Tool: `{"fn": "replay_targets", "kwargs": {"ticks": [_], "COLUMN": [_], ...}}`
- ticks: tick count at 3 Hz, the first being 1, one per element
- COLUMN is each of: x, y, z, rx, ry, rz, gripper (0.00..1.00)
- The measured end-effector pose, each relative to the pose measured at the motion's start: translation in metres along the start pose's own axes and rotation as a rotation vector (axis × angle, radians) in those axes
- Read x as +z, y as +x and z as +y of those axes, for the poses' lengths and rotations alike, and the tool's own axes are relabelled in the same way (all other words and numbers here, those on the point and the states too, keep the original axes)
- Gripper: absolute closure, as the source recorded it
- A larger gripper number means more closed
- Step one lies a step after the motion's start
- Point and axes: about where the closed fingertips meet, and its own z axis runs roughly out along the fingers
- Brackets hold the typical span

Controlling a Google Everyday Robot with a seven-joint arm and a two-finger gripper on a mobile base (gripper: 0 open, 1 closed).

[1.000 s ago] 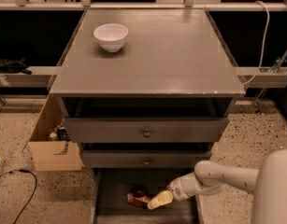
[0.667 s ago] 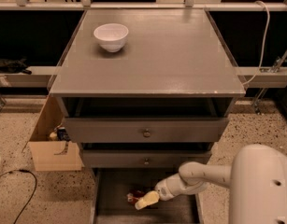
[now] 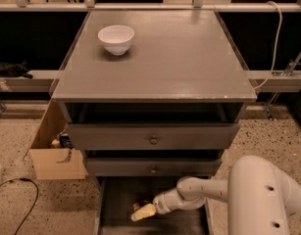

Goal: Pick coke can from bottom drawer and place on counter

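cardboard box point(image 3: 57, 156) sitting on floor left of cabinet | white bowl point(image 3: 116, 38) sitting back-left on counter point(image 3: 184, 58) | bottom drawer point(image 3: 118, 214) standing open | coke can point(image 3: 139, 203) resting on drawer floor near middle | gripper point(image 3: 142, 212) reaching in from right, right against can | grip state: cannot tell

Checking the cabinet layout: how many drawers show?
3: the top drawer, the middle drawer, and the open bottom drawer, where the gripper hangs by the coke can.

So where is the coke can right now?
Low in the camera view, the coke can is in the bottom drawer, right beside the gripper.
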Motion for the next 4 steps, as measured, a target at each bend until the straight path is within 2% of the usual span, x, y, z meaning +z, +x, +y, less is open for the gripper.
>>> {"fn": "replay_targets", "kwargs": {"ticks": [1,3,4], "x": [0.005,0.045,0.045], "y": [0.001,0.009,0.009], "z": [-0.002,-0.024,-0.024], "rx": [-0.010,-0.078,-0.078], "ry": [0.014,0.101,0.101], "rz": [0.002,0.040,0.040], "gripper": [0.00,0.00,0.00]}}
